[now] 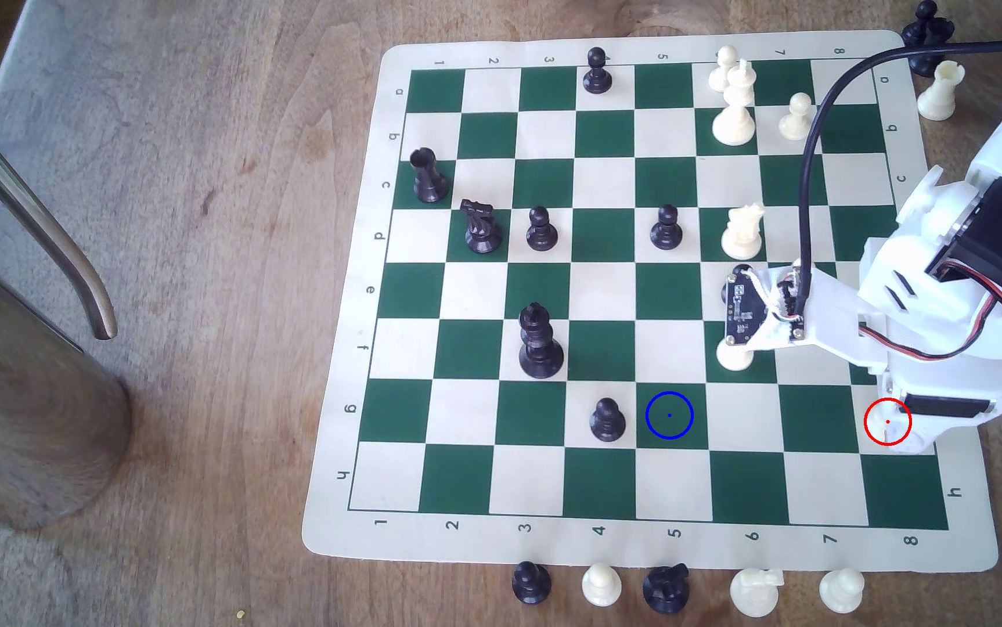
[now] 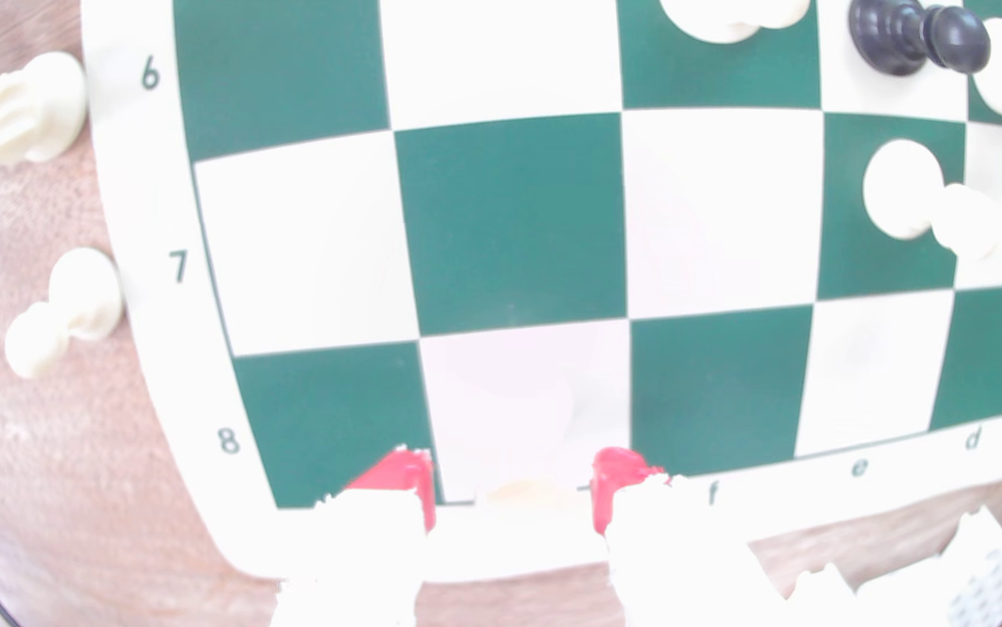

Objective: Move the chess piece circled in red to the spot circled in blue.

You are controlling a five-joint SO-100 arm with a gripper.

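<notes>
From the exterior view: shows a green and cream chess board (image 1: 601, 132) on a wooden table (image 1: 215, 301). Shows the white arm (image 1: 939, 313) reaching in over the board's edge on the exterior view's right. Has a red ring (image 1: 887, 422) drawn on a cream corner-side square, right at the foot of the arm. Hides what stands in that ring under white arm parts, so cannot tell the piece there. Hides the fingers too. Marks the blue-ringed green square (image 1: 669, 415) in the same row, well apart from the red ring. Shows a black pawn (image 1: 607, 419) just beside that square, on the exterior view's left.

From the wrist view: looks down along the board's edge, very bright and washed out. Shows the gripper (image 2: 513, 491) with two red fingertips (image 2: 402, 482) held apart. Shows the cream rook (image 2: 523, 491) between them, only its pale top peeking out, on a cream square in row 8. Cannot tell if the tips touch it. Shows a cream pawn (image 2: 64, 313) standing off the board.
</notes>
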